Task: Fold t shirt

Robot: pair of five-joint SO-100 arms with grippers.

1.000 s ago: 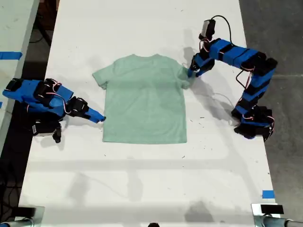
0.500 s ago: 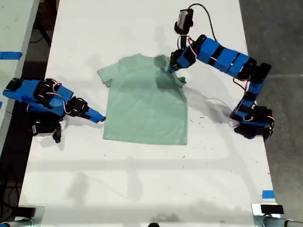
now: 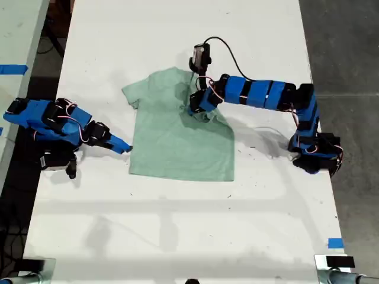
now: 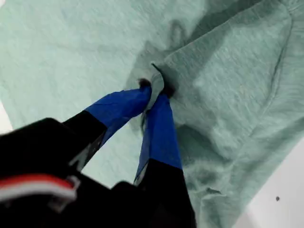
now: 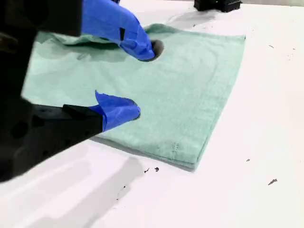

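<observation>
T shirt (image 3: 177, 139): pale mint-green, lying at the middle of the white table (image 3: 177, 236) in the exterior view, hem toward 6 o'clock, neck toward 12. The sleeve at its 2 o'clock corner is drawn inward and bunched over the chest.

My first gripper (image 3: 195, 108): over the shirt's upper chest, jaws clenched on a pinch of that bunched cloth (image 4: 154, 85); its arm reaches in from 3 o'clock.

My second gripper (image 3: 124, 149): at 9 o'clock of the shirt, tip beside the lower side edge, jaws parted and holding nothing (image 5: 137, 80).
</observation>
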